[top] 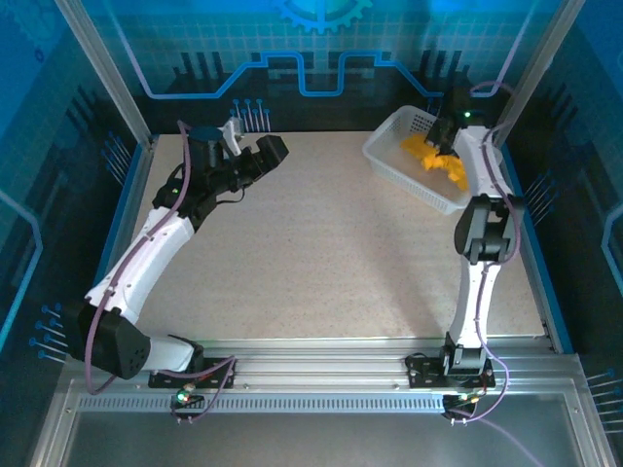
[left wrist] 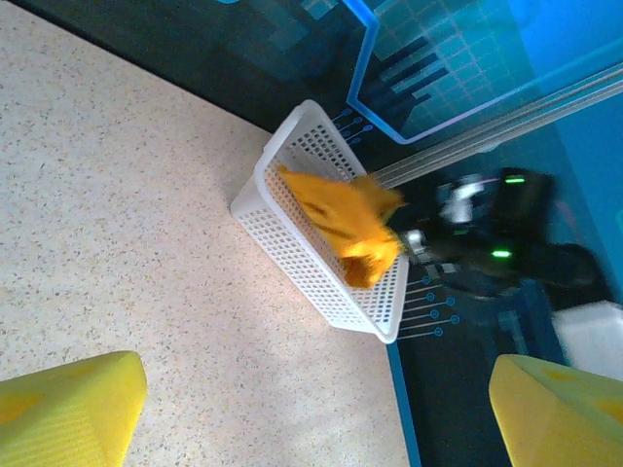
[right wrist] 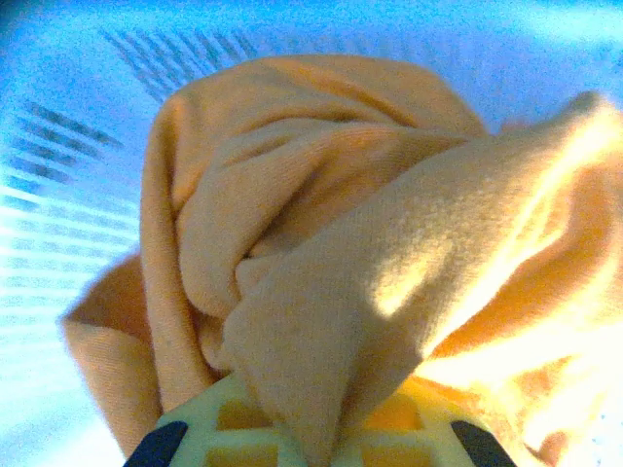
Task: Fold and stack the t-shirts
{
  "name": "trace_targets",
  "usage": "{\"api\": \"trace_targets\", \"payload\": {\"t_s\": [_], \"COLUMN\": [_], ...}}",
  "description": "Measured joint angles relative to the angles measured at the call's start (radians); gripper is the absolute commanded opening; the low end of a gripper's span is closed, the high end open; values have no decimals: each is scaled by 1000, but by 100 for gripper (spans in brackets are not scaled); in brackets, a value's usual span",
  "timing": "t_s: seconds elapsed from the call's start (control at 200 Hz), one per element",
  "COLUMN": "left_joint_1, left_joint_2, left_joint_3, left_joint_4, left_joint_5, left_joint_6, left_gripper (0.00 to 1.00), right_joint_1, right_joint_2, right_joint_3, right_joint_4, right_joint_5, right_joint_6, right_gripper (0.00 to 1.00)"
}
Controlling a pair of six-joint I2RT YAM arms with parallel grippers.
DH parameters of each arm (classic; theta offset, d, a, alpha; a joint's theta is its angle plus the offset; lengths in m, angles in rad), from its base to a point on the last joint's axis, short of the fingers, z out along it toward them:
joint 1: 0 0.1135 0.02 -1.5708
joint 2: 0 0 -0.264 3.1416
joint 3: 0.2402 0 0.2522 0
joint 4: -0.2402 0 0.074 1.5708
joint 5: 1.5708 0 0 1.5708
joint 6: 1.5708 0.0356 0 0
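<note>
right gripper [top: 446, 148] clenched on the orange-yellow t-shirt [top: 435, 161]. The shirt is bunched up inside the white mesh basket [top: 387, 146]. In the right wrist view the cloth [right wrist: 341, 243] is pinched at the gripper [right wrist: 311, 443] and wads up just above it. left gripper [left wrist: 311, 418] released, jaws spread, over the desk [top: 321, 253] well left of the basket. 1 shirt in view.
</note>
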Motion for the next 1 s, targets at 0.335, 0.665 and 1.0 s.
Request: {"api": "trace_targets", "payload": {"t_s": [0.335,0.665,1.0], "left_joint_1": [0,0,0], "left_joint_2": [-20,-153,-181], "left_joint_3": [-22,-36,-164], "left_joint_4": [-66,-215,-311], "left_joint_5": [-124,-403,-394], "left_joint_6": [0,-3,-46], "left_gripper": [87,87,78], "right_joint_1": [295,665,561], "right_joint_2": [-434,-455,-126], "right_joint_3": [34,-277,-247], "right_joint_4": [213,205,49], "right_joint_5": [0,-41,-219], "right_joint_6": [-118,-93,-71], "right_gripper": [0,61,61]}}
